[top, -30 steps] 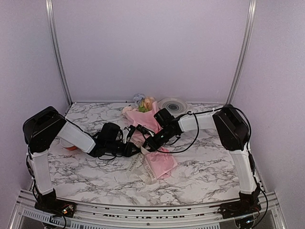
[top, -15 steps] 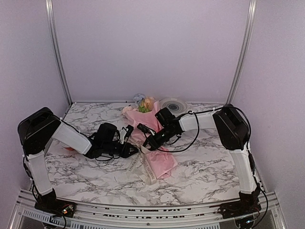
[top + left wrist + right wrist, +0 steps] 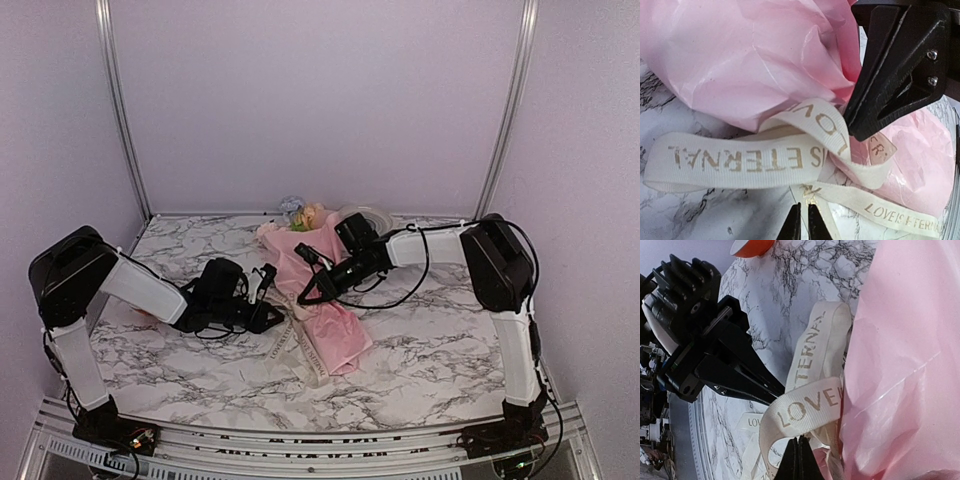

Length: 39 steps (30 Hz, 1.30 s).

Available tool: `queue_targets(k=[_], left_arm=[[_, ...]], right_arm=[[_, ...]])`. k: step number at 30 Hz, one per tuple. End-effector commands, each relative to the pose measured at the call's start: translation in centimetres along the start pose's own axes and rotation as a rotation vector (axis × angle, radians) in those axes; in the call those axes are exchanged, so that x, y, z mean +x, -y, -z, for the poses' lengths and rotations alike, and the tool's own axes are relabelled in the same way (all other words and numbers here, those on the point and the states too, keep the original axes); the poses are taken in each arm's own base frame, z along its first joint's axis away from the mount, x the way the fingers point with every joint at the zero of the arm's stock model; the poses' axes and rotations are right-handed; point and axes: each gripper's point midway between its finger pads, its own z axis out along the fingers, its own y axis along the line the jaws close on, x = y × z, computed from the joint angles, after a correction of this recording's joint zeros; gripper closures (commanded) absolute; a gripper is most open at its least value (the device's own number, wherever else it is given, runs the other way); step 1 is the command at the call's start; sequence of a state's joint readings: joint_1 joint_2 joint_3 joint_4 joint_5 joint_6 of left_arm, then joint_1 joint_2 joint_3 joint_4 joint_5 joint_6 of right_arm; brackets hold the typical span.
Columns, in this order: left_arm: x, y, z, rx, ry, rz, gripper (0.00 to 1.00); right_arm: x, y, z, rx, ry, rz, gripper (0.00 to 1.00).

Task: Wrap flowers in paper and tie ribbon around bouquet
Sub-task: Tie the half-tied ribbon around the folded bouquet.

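My left gripper held nothing, its tips all but pressed together, low over the table just beside the bouquet. My right gripper, tips shut tight, seemed to nip the ribbon's loop where it met the paper.

I judged the ribbon light, limp and a little slick (woven stuff slides out of a loose knot), best held flat across its width near the crossing, not by a trailing end. The paper was thin and creased and would likely tear or crush under a hard squeeze, so I would take the cone only at its narrow waist.

Farther back the flowers poked from the wide end, soft-headed and probably easy to bend. To the right of them lay a plate.

I counted one ribbon, one bouquet, one bunch of flowers, one plate and two grippers.
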<state>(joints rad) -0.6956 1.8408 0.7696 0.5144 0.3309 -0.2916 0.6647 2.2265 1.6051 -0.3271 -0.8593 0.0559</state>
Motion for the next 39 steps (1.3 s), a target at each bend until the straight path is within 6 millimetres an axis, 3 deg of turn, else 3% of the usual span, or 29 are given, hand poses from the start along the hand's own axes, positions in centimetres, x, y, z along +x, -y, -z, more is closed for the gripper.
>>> queue_targets(k=[1, 5, 10, 14, 22, 31, 39], left_arm=[[1.5, -0.8, 1.2, -0.059, -0.066, 0.029, 0.94], [2.9, -0.5, -0.2, -0.03, -0.133, 0.037, 0.92], [1.6, 0.1, -1.5, -0.019, -0.111, -0.004, 0.81], [0.9, -0.4, -2.1, -0.04, -0.088, -0.019, 0.79], [2.0, -1.2, -3.1, -0.054, -0.108, 0.0, 0.87], [1.4, -0.8, -3.4, -0.024, -0.082, -0.004, 0.92], [1.1, -1.7, -2.6, -0.026, -0.036, 0.035, 1.0]], right_arm=[[0.4, -0.7, -1.1, -0.003, -0.033, 0.016, 1.0], [0.7, 0.1, -1.5, 0.02, -0.042, 0.008, 1.0], [1.4, 1.3, -2.2, 0.067, -0.081, 0.006, 1.0], [1.9, 1.9, -2.3, 0.105, -0.106, 0.013, 0.97], [3.0, -0.5, -3.8, -0.001, -0.164, 0.065, 0.86], [3.3, 1.1, -4.3, 0.077, -0.182, 0.06, 0.81], [4.9, 1.5, -4.4, 0.084, -0.226, 0.091, 0.85]])
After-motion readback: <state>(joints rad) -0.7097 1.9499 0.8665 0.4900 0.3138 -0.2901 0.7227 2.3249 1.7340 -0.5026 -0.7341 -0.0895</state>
